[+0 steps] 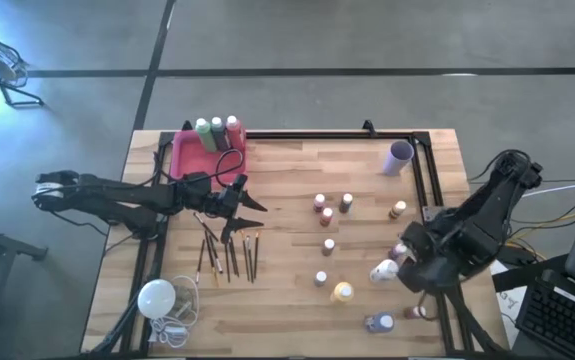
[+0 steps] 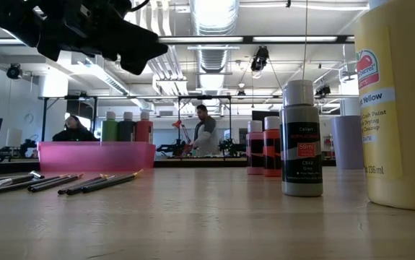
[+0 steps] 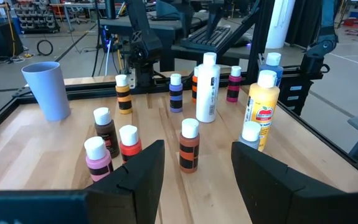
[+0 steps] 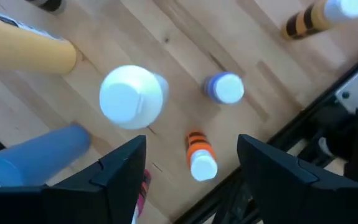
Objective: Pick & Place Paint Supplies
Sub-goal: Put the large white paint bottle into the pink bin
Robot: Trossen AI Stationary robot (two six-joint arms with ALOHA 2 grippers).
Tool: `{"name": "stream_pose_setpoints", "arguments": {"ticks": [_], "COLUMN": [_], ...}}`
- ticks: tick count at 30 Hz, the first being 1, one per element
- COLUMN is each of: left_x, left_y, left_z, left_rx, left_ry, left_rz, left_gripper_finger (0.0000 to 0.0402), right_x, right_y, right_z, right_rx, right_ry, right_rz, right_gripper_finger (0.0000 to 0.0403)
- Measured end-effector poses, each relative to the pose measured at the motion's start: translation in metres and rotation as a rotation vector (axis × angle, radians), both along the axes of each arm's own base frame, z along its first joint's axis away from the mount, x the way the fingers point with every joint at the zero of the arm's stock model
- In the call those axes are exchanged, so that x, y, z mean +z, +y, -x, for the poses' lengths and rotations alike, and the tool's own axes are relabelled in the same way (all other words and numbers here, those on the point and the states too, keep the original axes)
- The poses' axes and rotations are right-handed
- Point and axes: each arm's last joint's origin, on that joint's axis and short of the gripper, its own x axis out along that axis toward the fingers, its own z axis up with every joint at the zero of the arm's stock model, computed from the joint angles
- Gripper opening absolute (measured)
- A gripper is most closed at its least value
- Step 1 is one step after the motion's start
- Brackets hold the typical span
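Several thin dark paintbrushes (image 1: 229, 252) lie flat on the wooden table. My left gripper (image 1: 242, 205) hovers open just beyond their far ends, level and facing right toward the small white-capped paint bottles (image 3: 190, 144). Three bottles (image 1: 217, 130) stand in the pink tray (image 1: 189, 152) at the far left. My right gripper (image 4: 192, 142) points down, open, above the right-hand bottles. Below it are a large white bottle (image 4: 132, 96), an orange-banded one (image 4: 200, 158) and a blue-purple one (image 4: 226, 87). It touches none of them.
A white round bulb with a cord (image 1: 157, 297) lies at the near left. A purple cup (image 1: 399, 157) stands at the far right. A black rail (image 1: 432, 190) runs along the table's right side. A large yellow bottle (image 2: 402, 101) stands near the front edge.
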Motion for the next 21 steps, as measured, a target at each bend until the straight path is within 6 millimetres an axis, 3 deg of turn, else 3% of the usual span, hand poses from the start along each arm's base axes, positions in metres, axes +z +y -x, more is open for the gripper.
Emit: {"name": "stream_pose_setpoints", "arguments": {"ticks": [6,11,21], "left_x": [0.0,0.0,0.0], "left_y": [0.0,0.0,0.0], "left_z": [0.0,0.0,0.0], "left_rx": [0.0,0.0,0.0], "left_ry": [0.0,0.0,0.0], "left_rz": [0.0,0.0,0.0], "left_gripper_finger": [0.0193,0.0193,0.0193], "right_x": [-0.022,-0.05,-0.09], "right_y": [0.02,0.034,0.026], "right_z": [0.016,0.019,0.023], "right_rx": [-0.044,-0.009,-0.006], "right_ry": [-0.071,-0.177,-0.178], "right_rz": [-0.004,-0.046,0.036], "right_gripper_finger": [0.0269,0.0278,0.0275]}}
